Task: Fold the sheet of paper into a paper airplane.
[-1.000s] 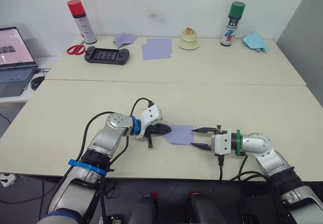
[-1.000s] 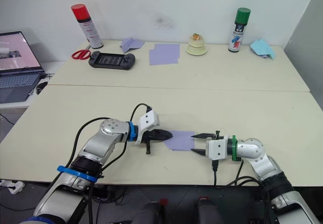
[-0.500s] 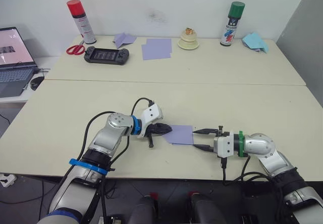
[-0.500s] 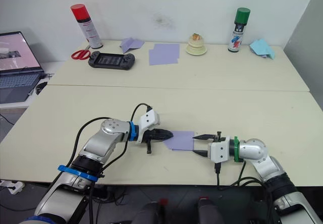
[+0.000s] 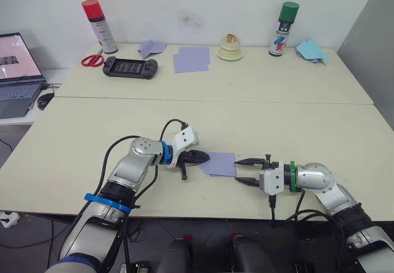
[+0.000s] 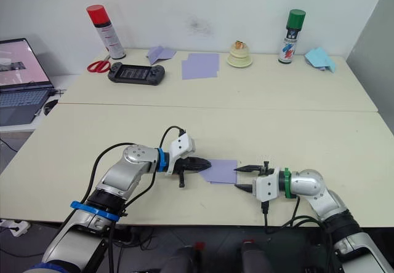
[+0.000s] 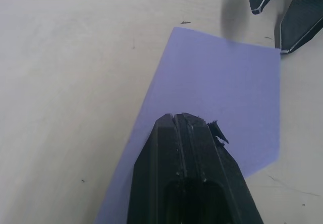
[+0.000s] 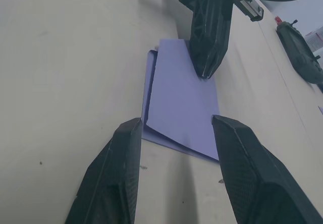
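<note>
The sheet of paper [image 5: 220, 164] is lavender and lies near the front of the table; in the right wrist view the sheet of paper [image 8: 181, 103] shows two layers along one edge. My left gripper [image 5: 206, 158] is shut, and its joined tip [image 7: 179, 117] rests on top of the paper's left part. My right gripper [image 5: 236, 169] is open just off the paper's right edge, with its fingers [image 8: 126, 148] low over the table and nothing between them.
On the far table stand a red spray can [image 5: 95, 24], scissors [image 5: 92, 59], a game console [image 5: 130, 67], a folded lavender plane [image 5: 151, 47], overlapping lavender sheets [image 5: 191, 58], a small cream dish [image 5: 230, 50], a green spray can [image 5: 284, 27] and light-blue folded paper [image 5: 311, 50]. A laptop [image 5: 15, 70] sits at far left.
My right wrist has drawn back slightly to the right, the fingers staying open by the paper's edge. The paper and my left gripper have not moved.
</note>
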You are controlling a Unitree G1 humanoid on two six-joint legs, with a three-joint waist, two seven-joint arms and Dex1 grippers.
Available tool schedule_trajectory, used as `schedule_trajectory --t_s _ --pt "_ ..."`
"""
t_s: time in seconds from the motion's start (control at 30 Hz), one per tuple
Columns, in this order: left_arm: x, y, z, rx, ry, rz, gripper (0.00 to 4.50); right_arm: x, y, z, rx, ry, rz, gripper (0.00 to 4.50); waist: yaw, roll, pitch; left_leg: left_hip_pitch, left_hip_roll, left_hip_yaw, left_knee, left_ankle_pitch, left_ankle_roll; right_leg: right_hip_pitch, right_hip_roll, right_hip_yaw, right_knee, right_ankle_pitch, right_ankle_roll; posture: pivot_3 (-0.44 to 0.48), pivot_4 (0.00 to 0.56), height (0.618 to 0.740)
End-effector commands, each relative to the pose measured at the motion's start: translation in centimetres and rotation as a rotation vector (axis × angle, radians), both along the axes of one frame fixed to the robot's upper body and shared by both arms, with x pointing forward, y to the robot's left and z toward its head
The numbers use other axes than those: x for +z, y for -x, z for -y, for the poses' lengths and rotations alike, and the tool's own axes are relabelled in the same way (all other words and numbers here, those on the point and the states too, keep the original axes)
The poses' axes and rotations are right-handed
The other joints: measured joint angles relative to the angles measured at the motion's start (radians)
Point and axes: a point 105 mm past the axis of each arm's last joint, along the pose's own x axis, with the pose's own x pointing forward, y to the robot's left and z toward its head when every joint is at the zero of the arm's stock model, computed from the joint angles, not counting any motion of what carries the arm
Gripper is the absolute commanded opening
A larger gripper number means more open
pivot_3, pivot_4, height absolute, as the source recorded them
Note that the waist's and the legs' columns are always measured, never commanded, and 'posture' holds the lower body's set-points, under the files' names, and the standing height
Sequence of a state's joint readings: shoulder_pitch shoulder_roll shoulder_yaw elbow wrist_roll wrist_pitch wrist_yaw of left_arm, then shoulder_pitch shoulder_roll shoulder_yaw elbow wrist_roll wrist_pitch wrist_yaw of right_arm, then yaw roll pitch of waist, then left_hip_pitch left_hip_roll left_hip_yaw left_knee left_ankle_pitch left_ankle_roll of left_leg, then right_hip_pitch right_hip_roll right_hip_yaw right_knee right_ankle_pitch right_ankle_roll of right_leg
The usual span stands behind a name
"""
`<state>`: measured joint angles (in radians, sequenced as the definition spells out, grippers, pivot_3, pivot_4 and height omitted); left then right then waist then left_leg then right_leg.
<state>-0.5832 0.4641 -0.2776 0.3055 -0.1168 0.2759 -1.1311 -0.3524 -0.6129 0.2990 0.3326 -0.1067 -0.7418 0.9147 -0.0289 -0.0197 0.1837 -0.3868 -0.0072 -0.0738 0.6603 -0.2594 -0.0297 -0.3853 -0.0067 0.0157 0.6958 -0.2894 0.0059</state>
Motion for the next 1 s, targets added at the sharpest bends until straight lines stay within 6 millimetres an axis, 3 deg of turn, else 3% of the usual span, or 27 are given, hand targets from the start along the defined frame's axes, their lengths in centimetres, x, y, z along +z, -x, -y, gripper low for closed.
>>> schedule_trajectory --t_s 0.03,0.5,0.8,0.9,1.0 --pt "2.0 -0.3 0.4 -0.017 0.039 0.061 0.0 0.2 0.0 -0.1 0.014 0.002 0.019 2.25 0.0 0.0 0.0 0.0 0.0 0.0 0.0 0.0 0.0 0.0 0.0 0.0 0.0 0.0 0.0 0.0 0.15 0.74" --pt "1.7 -0.2 0.4 -0.025 0.023 0.057 0.0 0.9 -1.1 -1.5 -0.012 -0.06 0.019 2.25 0.0 0.0 0.0 0.0 0.0 0.0 0.0 0.0 0.0 0.0 0.0 0.0 0.0 0.0 0.0 0.0 0.15 0.74" --pt "0.4 -0.5 0.3 -0.008 0.015 0.033 0.0 0.6 -1.9 -4.1 0.045 -0.046 0.061 2.25 -0.001 0.0 0.0 0.001 0.0 0.0 0.0 0.0 0.0 0.0 0.0 0.0 0.001 0.0 0.0 0.0 0.15 0.74" --pt "0.2 -0.6 0.0 -0.006 0.008 0.025 0.0 0.5 -2.2 -4.6 0.057 -0.049 0.065 1.62 -0.001 0.0 0.0 0.001 0.0 0.0 0.0 0.0 0.0 0.0 0.0 0.0 0.001 0.0 0.0 0.0 0.15 0.74" --pt "0.1 -0.7 -0.2 -0.003 0.007 0.024 0.0 0.5 -2.2 -4.9 0.072 -0.053 0.063 0.59 -0.001 0.0 0.0 0.001 0.0 0.0 0.0 0.0 0.0 0.0 0.0 0.0 0.001 0.0 0.0 0.0 0.15 0.74"
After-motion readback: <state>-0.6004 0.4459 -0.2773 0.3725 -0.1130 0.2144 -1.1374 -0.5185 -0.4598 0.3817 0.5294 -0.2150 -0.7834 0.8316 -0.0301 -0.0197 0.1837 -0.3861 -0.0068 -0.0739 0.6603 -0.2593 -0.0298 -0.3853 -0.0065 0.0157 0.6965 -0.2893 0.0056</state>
